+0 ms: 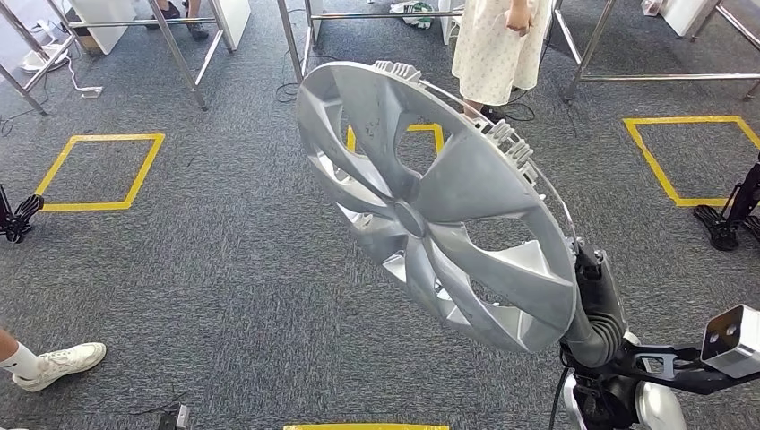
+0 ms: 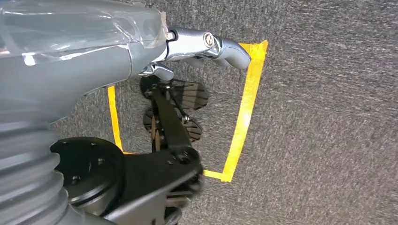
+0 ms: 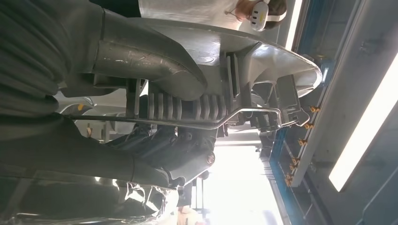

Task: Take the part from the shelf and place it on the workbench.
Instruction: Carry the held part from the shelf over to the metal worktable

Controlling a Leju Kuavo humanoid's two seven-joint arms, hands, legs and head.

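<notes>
The part is a large silver hubcap (image 1: pixel 410 218), raised and tilted in the middle of the head view. My right hand (image 1: pixel 596 296) grips it by the lower right rim. In the right wrist view the grey thumb (image 3: pixel 150 65) presses on one face of the hubcap's rim (image 3: pixel 263 61), and the dark fingers (image 3: pixel 178 145) lie against the other side near its wire ring. My left hand (image 2: pixel 206 47) hangs over the carpet with a silver finger stretched out and nothing in it.
A person in a white dotted dress (image 1: pixel 497 45) stands just beyond the hubcap. Yellow taped squares (image 1: pixel 99 170) (image 1: pixel 681 157) mark the grey carpet. Metal table legs (image 1: pixel 184 58) line the back. Another person's sneaker (image 1: pixel 58 363) is at lower left, and black stand feet (image 1: pixel 730 215) at the right edge.
</notes>
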